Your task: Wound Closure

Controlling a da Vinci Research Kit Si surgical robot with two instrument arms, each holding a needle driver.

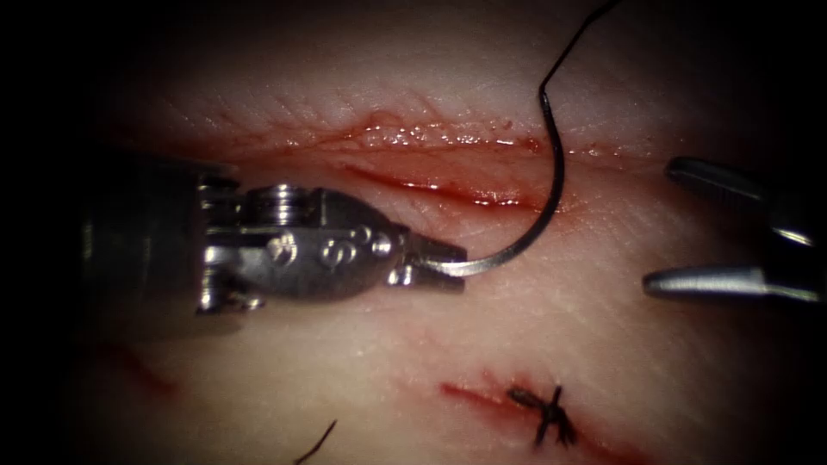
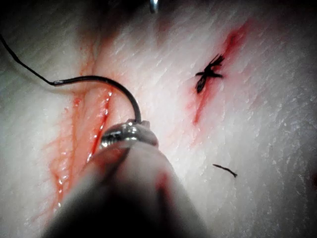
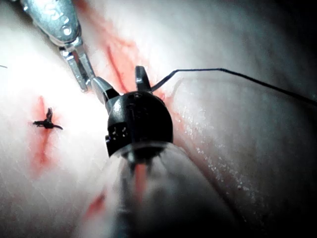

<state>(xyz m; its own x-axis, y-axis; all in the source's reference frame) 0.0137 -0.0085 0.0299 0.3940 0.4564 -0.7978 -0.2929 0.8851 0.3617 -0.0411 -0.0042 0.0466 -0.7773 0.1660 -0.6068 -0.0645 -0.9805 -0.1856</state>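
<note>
While the curved needle (image 1: pixel 541 226) arcs free above the tissue (image 1: pixel 603 344), not in it, its pointed end is clamped in the left pincer (image 1: pixel 435 263), and its blunt end rises over the cut (image 1: pixel 431 185), where the thread (image 1: pixel 573 39) leaves it and runs up out of the endoscope view. The needle crosses the right end of the cut, which lies open and wet with red fluid (image 1: pixel 413 138). The left wrist view shows the same hold: left pincer (image 2: pixel 130 130) shut on one end of the needle (image 2: pixel 111 84), the thread (image 2: pixel 22 64) trailing off from the other. The right pincer (image 1: pixel 680 228) waits well to the right, jaws wide apart, holding nothing and touching nothing. I judge the needle is being readied between bites; taking a bite would call for a grip further back along the curve. Below the cut sit a tied knot (image 1: pixel 544 413) and a loose cut end of thread (image 1: pixel 317 443).
</note>
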